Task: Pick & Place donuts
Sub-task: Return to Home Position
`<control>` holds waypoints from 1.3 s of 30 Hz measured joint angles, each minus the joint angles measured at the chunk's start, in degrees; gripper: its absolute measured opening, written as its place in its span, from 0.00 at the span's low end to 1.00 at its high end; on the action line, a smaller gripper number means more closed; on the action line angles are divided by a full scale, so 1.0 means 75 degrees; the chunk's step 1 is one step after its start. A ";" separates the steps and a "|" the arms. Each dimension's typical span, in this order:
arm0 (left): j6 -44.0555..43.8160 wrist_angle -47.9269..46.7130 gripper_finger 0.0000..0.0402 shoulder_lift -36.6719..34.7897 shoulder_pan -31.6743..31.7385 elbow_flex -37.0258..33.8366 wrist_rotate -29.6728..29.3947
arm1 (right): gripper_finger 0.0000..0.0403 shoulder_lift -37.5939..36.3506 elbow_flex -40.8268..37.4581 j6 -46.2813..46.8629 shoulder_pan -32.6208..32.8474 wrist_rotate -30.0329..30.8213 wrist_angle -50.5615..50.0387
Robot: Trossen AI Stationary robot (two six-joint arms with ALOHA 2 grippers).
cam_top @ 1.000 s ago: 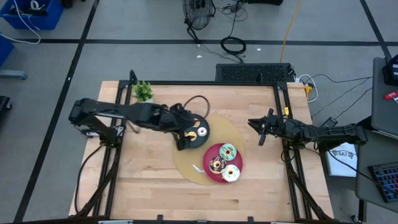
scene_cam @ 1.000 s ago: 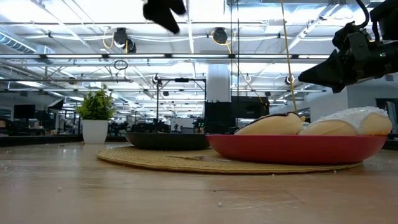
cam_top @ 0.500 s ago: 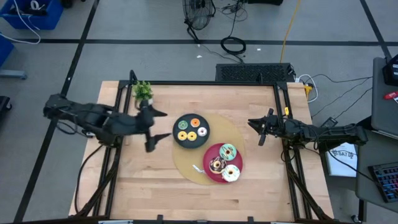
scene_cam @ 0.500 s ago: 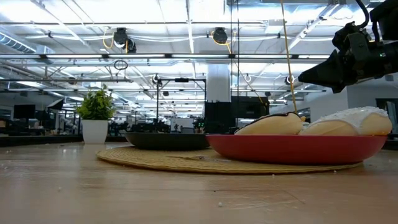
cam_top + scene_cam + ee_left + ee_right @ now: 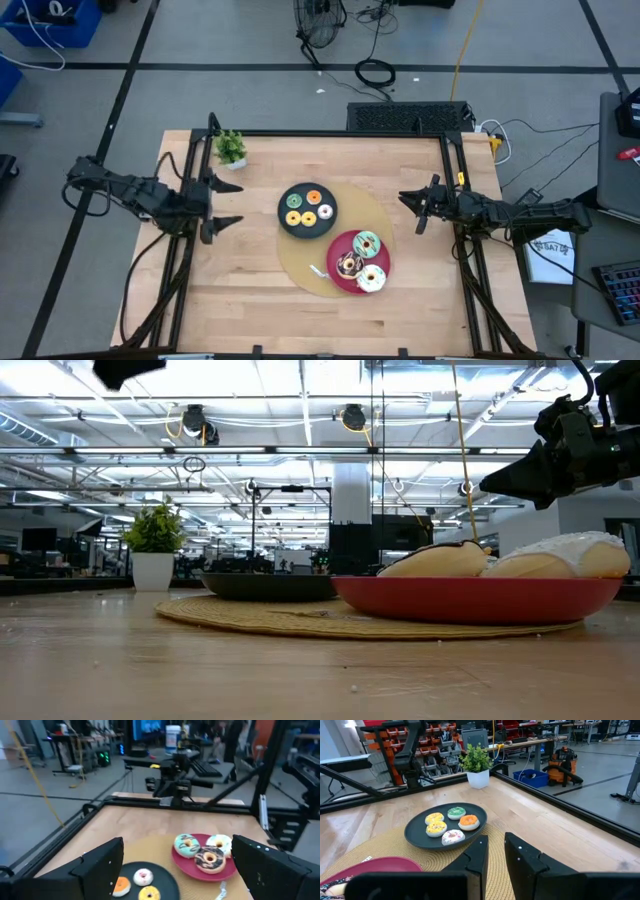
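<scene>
L tool wide open, empty, over surface left edge. R tool nearly closed, empty, right side. Five small donuts on black plate; three large donuts on red plate.

left arm folded at left side | left gripper raised, pointing inward, fingers wide apart, empty | right arm stretched along right side | right gripper pointing inward, fingers nearly together, thin gap, empty
</scene>
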 joint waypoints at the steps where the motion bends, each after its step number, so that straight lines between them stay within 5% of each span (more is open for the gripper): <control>1: 0.0009 0.0103 0.91 -0.0293 0.0033 -0.0277 -0.0024 | 0.14 0.0000 0.0000 0.0000 -0.0001 0.0002 -0.0005; 15: -0.0456 0.1919 0.91 -0.2474 0.0271 -0.3336 0.0322 | 0.14 0.0000 0.0000 0.0000 -0.0002 0.0002 -0.0001; 28: -0.0394 0.2903 0.91 -0.2620 0.0487 -0.4341 0.0553 | 0.14 0.0000 0.0000 0.0000 0.0000 0.0002 -0.0003; 39: -0.0225 0.2721 0.91 -0.2622 0.1428 -0.4353 0.2210 | 0.14 0.0000 0.0000 0.0001 0.0000 0.0002 -0.0001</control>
